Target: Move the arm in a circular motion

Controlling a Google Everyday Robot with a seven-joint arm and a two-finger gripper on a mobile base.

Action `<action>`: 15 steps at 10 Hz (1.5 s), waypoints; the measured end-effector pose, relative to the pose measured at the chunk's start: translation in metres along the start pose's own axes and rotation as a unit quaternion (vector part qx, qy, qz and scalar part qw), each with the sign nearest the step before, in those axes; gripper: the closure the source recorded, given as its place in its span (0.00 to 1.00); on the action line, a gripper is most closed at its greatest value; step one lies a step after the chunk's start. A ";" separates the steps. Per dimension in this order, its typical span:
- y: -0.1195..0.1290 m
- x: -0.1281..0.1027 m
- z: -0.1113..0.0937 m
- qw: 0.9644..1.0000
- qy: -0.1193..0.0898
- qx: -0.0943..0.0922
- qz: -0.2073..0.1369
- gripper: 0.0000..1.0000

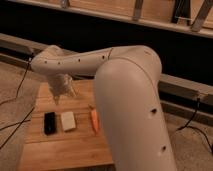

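Zero way to say exactly how much of the circle is done, but I'd guess the arm is mid-sweep with more loop to go. It rises fat from about 5 o'clock, bends, and reaches out level toward 10 o'clock, where the gripper hangs pointing down above the wooden table, at 11 o'clock from the carrot. The gripper is partly spread.

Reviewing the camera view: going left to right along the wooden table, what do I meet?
On the table: black flat object → white block → orange carrot → the arm. The gripper hangs over the table's far side, behind the first two.
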 end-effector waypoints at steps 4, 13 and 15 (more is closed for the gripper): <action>-0.037 0.053 -0.026 0.999 -0.005 0.009 0.035 0.35; -0.142 -0.020 -0.025 0.994 -0.043 0.042 0.092 0.35; -0.125 -0.056 -0.005 0.996 -0.044 0.034 0.073 0.35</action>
